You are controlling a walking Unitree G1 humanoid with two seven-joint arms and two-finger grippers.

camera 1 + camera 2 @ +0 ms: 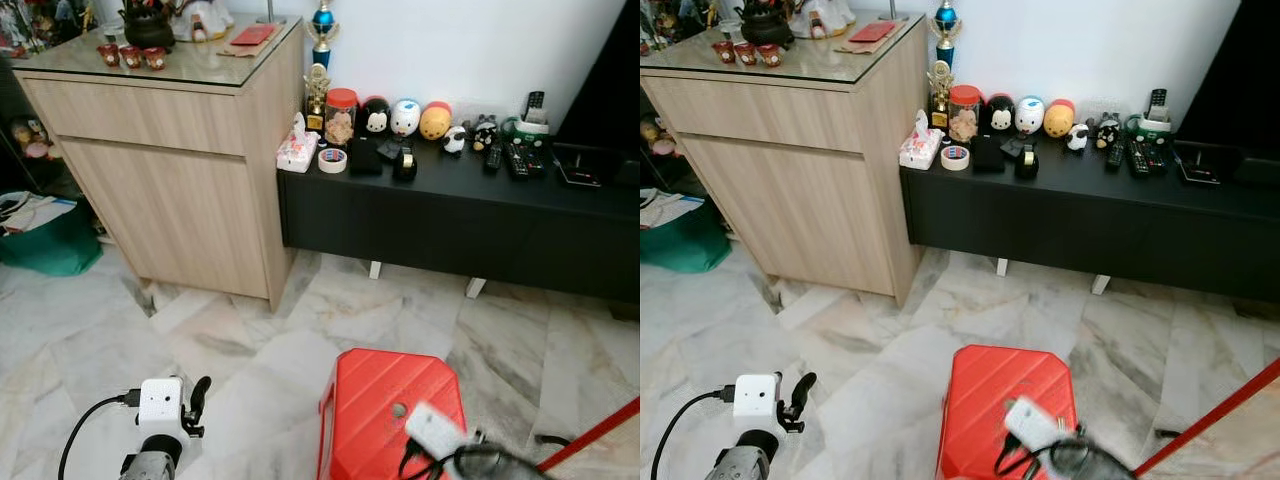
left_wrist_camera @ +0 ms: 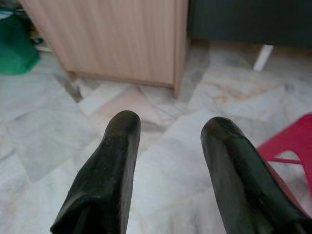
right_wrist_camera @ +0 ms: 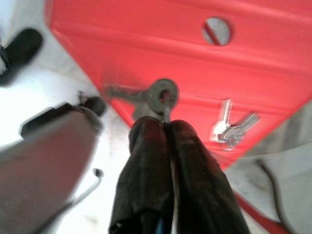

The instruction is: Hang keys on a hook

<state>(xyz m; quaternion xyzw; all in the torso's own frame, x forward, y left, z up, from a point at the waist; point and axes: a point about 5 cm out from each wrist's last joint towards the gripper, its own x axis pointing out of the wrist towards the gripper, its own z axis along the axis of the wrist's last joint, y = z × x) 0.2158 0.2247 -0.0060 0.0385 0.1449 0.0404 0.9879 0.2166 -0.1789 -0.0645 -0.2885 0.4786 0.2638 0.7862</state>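
Fingers of the right gripper (image 3: 166, 127) pinched tight together on a thin metal ring, a key (image 3: 146, 95) dangling off its tip above the red stool (image 3: 302, 58); a second bunch of silver keys (image 3: 233, 127) lies on the stool's top, just beside the held one and apart from it; the stool's seat has a round hole (image 3: 216, 30) near its middle. From the head cameras the right arm sits blurred over the stool's near edge; the stool (image 1: 385, 405) stands on pale marble floor (image 1: 250, 350). Left gripper (image 2: 168, 170) hangs low to the left of the stool with its two black fingers spread apart and nothing between them, pointed at bare floor. Beyond, a wooden cabinet (image 1: 180, 190) stands against a low black console (image 1: 450, 210) crowded with small figures, a tape roll (image 1: 332, 160) and remote controls; no hook can be made out from here. Keys of this kind are light, hard and slippery, and they swing freely on the ring; the ring looks the sound place to hold them, since it leaves an open loop to slip over a hook; a grip on a blade would likely let the bunch twist.
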